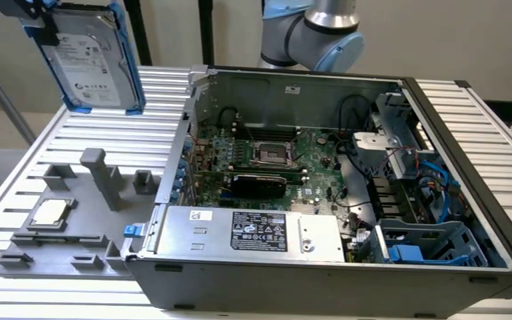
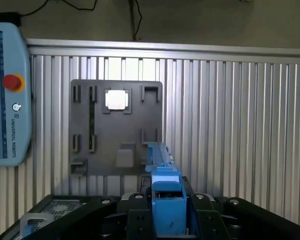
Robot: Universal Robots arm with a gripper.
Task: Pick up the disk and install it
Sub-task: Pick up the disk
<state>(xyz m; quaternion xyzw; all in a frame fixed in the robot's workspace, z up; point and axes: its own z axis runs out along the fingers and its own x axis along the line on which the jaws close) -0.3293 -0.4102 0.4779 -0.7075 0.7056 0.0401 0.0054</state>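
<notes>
One disk (image 1: 96, 57), clamped between the jaws of the gripper (image 1: 41, 21), at the exterior view's upper left. Hangs clear above the slatted table (image 1: 496, 140), beyond the grey fixture tray (image 1: 69, 230) and its small square chip (image 1: 50, 213). Extends downward from the jaws, long axis near vertical with a slight lean, white label toward the camera, blue frame along both long edges. Lies well apart from the open computer case (image 1: 456, 133), diagonally opposite the blue drive cage (image 1: 425, 247) at the case's near corner on the exterior view's right, with motherboard (image 1: 274, 157) and power supply (image 1: 247, 230) between. Judged as carried, not yet installed. Appears edge-on in the wrist view as a narrow blue bar between the black gripper bodies, looking down on tray and chip, with a teach pendant (image 2: 7, 100) beside the table. Cut off by the frame edge: upper part of the gripper and the links joining it to the arm (image 1: 323, 33). Hidden: finger contact on the disk's far face. Hard to make out: free or filled slots inside the cage.
</notes>
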